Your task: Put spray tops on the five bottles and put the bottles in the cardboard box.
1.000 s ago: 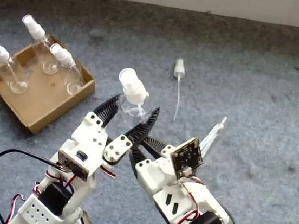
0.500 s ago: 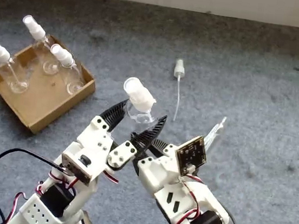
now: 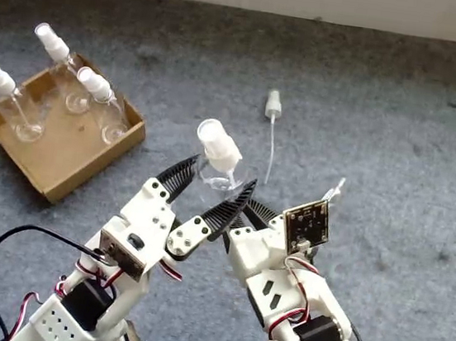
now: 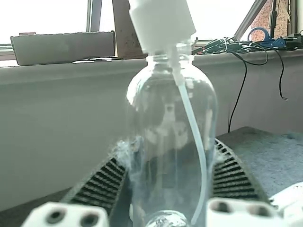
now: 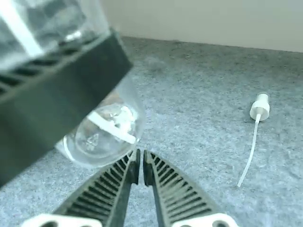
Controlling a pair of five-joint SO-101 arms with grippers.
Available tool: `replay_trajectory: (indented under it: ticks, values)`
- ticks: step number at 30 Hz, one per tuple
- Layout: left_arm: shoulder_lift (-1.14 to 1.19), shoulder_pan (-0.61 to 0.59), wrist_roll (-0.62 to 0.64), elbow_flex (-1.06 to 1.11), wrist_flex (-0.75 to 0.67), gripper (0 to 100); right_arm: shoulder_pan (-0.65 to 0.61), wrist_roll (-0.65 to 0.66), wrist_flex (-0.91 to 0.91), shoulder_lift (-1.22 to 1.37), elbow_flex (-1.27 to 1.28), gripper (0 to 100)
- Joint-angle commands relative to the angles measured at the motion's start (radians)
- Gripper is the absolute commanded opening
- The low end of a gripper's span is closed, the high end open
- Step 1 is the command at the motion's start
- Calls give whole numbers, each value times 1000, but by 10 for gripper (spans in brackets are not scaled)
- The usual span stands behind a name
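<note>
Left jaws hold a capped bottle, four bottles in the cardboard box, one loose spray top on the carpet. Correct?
Wrong on the count: the cardboard box holds three bottles, not four, as the high view shows. The rest stands: the left gripper holds a capped bottle between its jaws, and one loose spray top lies on the carpet.

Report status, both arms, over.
Left pincer shut on clear plastic bottle with white spray top. Right pincer shut, empty. Three capped bottles in brown cardboard box. Loose white spray top on grey carpet.

Three capped bottles (image 3: 103,102) crowd the cardboard box's (image 3: 57,156) far side; near half bare. Loose spray top (image 3: 274,105) lies on carpet, well apart.
</note>
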Motion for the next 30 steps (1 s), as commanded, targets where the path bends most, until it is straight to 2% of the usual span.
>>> replay_trajectory:
  ticks: [1,8,18,23,27,30]
  values:
    - [-13,28,-2,19,-3,63,-27,-9,-21,-8,-4,5]
    - [-13,19,-2,10,-3,63,-41,-2,-38,-8,62,5]
    - [-15,18,-2,8,-5,63,-50,-5,-318,-8,200,5]
    - [-15,-53,-2,-21,-6,63,-128,-3,-463,-8,257,5]
    - [-15,-73,-2,-28,-6,63,-159,-3,-483,-8,262,5]
    - [-15,-73,-3,-28,-58,63,-168,-3,-483,-8,262,5]
